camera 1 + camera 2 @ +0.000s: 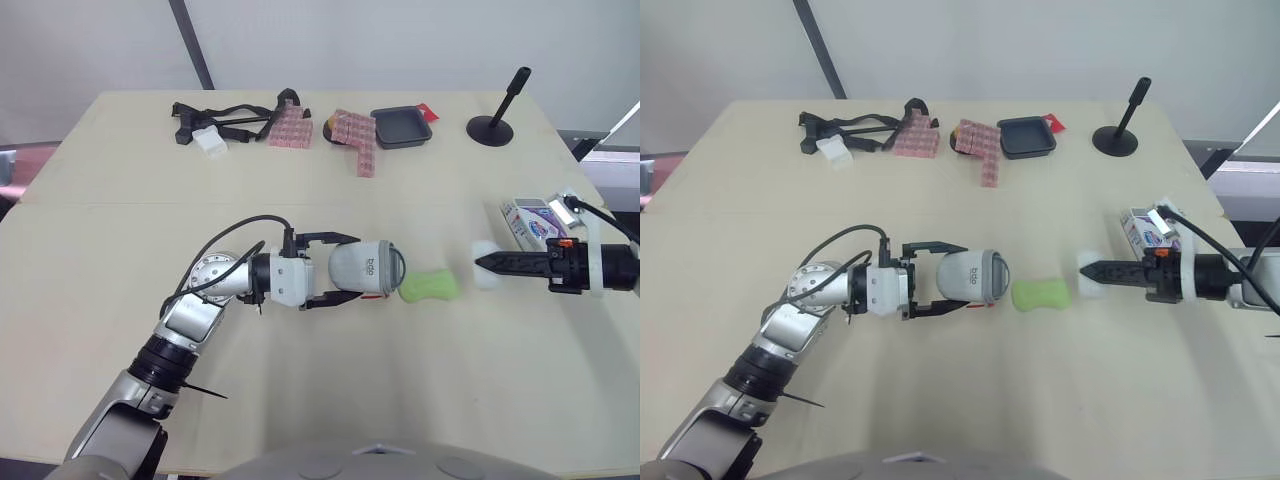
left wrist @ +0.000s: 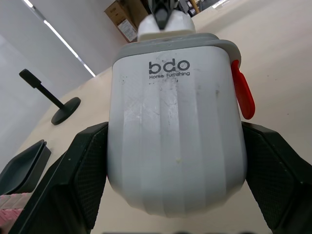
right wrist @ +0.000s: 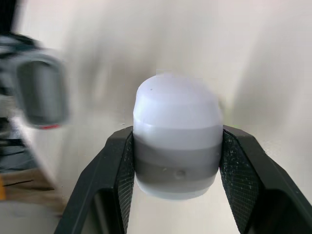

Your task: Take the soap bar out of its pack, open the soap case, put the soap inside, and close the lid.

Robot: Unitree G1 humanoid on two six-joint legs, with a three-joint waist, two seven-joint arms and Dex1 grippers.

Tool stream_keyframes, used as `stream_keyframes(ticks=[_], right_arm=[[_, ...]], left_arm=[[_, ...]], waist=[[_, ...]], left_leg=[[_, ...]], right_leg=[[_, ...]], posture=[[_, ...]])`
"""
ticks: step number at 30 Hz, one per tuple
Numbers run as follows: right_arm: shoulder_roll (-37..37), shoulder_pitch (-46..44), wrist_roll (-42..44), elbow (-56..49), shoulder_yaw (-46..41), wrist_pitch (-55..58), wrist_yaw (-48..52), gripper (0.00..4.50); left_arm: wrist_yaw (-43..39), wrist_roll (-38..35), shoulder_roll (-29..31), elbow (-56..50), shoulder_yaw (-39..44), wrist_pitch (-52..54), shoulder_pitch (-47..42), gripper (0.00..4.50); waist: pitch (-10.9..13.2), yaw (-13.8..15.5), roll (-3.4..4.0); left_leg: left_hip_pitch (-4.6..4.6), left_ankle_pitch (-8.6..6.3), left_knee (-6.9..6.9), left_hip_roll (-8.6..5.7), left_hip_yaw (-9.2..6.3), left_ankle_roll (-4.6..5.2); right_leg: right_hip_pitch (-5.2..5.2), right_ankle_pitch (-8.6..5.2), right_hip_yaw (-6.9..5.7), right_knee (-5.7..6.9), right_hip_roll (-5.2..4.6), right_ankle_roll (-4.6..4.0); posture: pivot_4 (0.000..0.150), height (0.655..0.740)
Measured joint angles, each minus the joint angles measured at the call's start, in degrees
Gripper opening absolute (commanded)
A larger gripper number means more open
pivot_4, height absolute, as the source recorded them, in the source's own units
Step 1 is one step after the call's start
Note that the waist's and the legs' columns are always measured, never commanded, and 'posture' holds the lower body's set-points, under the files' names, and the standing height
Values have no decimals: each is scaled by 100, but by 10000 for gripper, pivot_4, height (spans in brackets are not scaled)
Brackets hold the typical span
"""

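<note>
1. Your left gripper (image 1: 350,268) is clamped on the white soap case (image 1: 368,266), whose grey rim faces your right arm.
2. Your right gripper (image 1: 482,264) is clamped on the white lid (image 3: 176,117).
3. The green soap bar (image 1: 430,287) lies on the table (image 1: 120,230) between both, just beside the case's rim.
4. The soap pack (image 1: 530,222) lies near your right arm.

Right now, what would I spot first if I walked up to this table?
The bright green soap bar lies on the table, right between the two grippers. The left gripper clamps the white soap case on one side of it; the right gripper pinches a white rounded piece on the other.
</note>
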Motion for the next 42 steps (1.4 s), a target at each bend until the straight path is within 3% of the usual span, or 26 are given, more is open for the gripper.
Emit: stream_keyframes(ticks=[3,11,24,27,31,42], right_arm=[[-65,-64,-839,50,227,-105,161,20180],[901,-640,-2019,741,405,-133,151,20180],[1641,-1198,-2906,1021,353,112,282,20180],[1755,-1228,-3028,1027,316,200,298,34045],[1897,-1252,-3092,1009,265,335,353,44400],[1928,-1091,-3052,371,-319,492,516,44400]], left_arm=[[0,1,-2,8,-2,4,-1,34667],[32,5,-44,26,-52,17,-14,34667],[124,5,30,3,-51,109,62,34667],[135,6,34,1,-51,113,62,34667],[165,9,42,-2,-51,118,63,34667],[158,10,85,7,-54,105,53,34667]], waist=[[0,-11,-1],[-2,-65,1],[-6,-153,-4],[-6,-154,-4],[-6,-146,1],[-5,-65,5]], left_leg=[[0,0,0,1,0,0],[4,1,4,3,3,1],[40,6,5,12,6,-7],[44,6,5,15,6,-7],[43,6,4,14,8,-7],[40,6,2,27,11,-7]], right_leg=[[0,0,0,0,0,0],[-1,0,3,12,2,-1],[23,0,5,23,7,-3],[26,0,5,23,7,-3],[26,0,6,23,9,-3],[24,-1,4,20,9,-3]], posture=[[1500,7400],[1500,7400],[1500,7400],[1500,7400],[1500,7400],[1500,7400]])
